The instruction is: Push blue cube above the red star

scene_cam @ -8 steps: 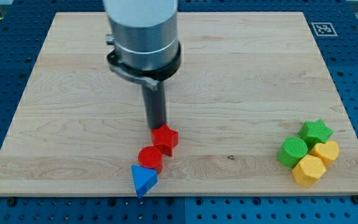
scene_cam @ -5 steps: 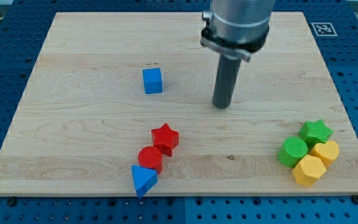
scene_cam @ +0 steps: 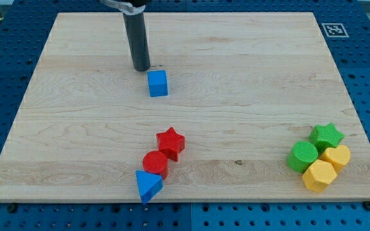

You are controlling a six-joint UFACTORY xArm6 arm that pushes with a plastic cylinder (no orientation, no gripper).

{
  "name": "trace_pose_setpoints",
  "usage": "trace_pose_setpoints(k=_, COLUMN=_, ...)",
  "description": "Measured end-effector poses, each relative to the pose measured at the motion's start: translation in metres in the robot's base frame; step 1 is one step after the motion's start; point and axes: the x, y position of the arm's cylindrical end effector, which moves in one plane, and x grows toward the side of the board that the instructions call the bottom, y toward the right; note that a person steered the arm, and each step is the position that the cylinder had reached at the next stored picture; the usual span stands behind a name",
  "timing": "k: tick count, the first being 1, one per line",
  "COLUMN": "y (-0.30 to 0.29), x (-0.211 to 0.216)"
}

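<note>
Presently, tip (scene_cam: 141,68): bare rod end, nothing to open or close, just up-left of the blue cube (scene_cam: 158,83)
Blue cube: toward the board's (scene_cam: 236,77) top edge, well apart from the red star (scene_cam: 171,142)
Red: two, star and cylinder (scene_cam: 154,163)
Blue: two, cube and triangular block (scene_cam: 148,185) at the bottom edge
Green: two
Yellow: two, bottom-right corner

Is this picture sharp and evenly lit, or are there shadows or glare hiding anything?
Camera view: sharp throughout, with soft even light and no glare on the wooden board. My tip and the blue cube cast only faint shadows. The rod's top is cut off by the frame.
</note>
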Motion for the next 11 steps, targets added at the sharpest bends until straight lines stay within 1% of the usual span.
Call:
trace_pose_setpoints(k=2, y=0.075, x=0.016)
trace_pose_setpoints(k=3, y=0.077, x=0.017)
trace_pose_setpoints(k=4, y=0.069, x=-0.003)
trace_pose_setpoints(k=5, y=0.048, x=-0.01)
trace_pose_setpoints(k=6, y=0.025, x=-0.001)
trace_pose_setpoints(k=7, y=0.013, x=0.004)
trace_pose_setpoints(k=8, y=0.013, x=0.012)
trace_pose_setpoints(k=9, y=0.017, x=0.031)
trace_pose_setpoints(k=11, y=0.066, x=0.047)
